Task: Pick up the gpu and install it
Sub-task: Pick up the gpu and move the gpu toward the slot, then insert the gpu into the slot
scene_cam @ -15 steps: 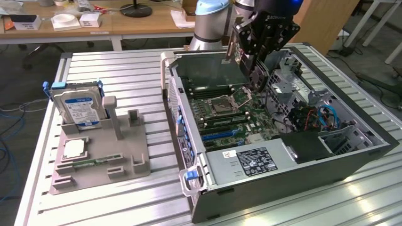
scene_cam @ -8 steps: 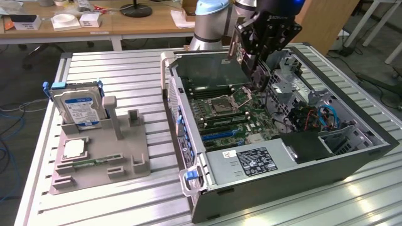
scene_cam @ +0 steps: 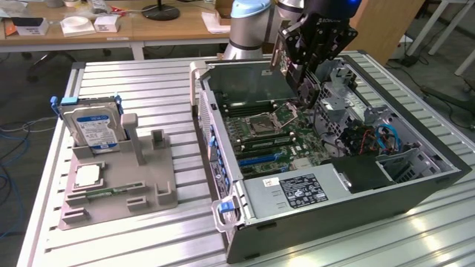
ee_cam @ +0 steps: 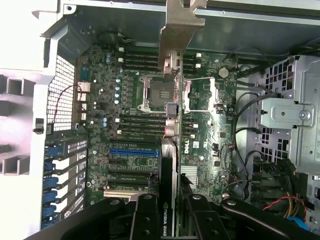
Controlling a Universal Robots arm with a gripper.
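a slatted metal table [scene_cam: 133, 83] carries an open pc case [scene_cam: 356, 200] lying on its side, with the motherboard [ee_cam: 210, 100] facing up. on the exterior view's left, well apart from the case, a grey holder [scene_cam: 148, 183] stands with a hard drive [scene_cam: 93, 128] upright in it. inside the case a power supply [scene_cam: 297, 192] fills the near corner, and a metal drive cage [ee_cam: 287, 115] with a tangle of cables [scene_cam: 386, 139] crowds one side of the board. the gripper [ee_cam: 171, 197] hangs over the board, its fingers [ee_cam: 145, 215] pinching the gpu [ee_cam: 169, 150] from both faces. the card is seen edge-on above the cpu socket [ee_cam: 157, 92], and its silver bracket [ee_cam: 181, 25] points toward the case wall. the blue slot [ee_cam: 134, 150] lies just beside it. whether the card's lower edge touches the board i cannot tell, since the card hides its own underside.
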